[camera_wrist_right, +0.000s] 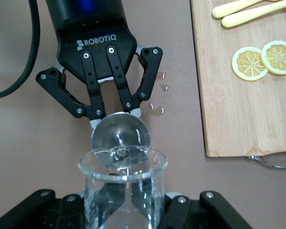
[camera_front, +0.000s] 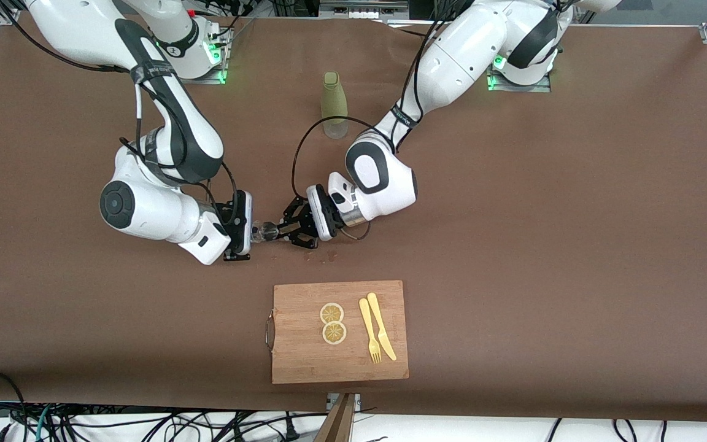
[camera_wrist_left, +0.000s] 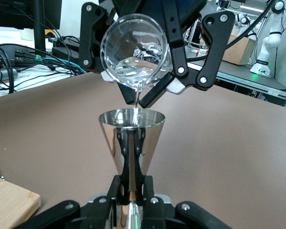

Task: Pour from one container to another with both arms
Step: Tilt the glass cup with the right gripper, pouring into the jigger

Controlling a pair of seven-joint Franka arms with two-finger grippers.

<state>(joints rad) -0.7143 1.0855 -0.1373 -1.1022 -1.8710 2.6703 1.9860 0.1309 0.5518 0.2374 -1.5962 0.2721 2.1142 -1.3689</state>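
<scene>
A brown table [camera_front: 544, 215] carries a green bottle [camera_front: 333, 104] near the arms' bases and — nearer the front camera — a wooden cutting board [camera_front: 304, 362]; small wet drops [camera_front: 323, 255] lie between them.

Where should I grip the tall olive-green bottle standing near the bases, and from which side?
Take the olive-green bottle around its straight body below the narrowing neck, jaws level, probably coming in from the front-camera side. It stands upright and alone, and both arms are busy nearer that camera: left gripper on the silver jigger, right gripper on the clear glass.

The jigger [camera_wrist_left: 131, 143] is mirror-bright polished metal. The glass [camera_wrist_left: 136, 55] is clear and glossy. The surface [camera_front: 544, 215] looks matt brown, the cutting board [camera_front: 304, 362] pale wood.
</scene>
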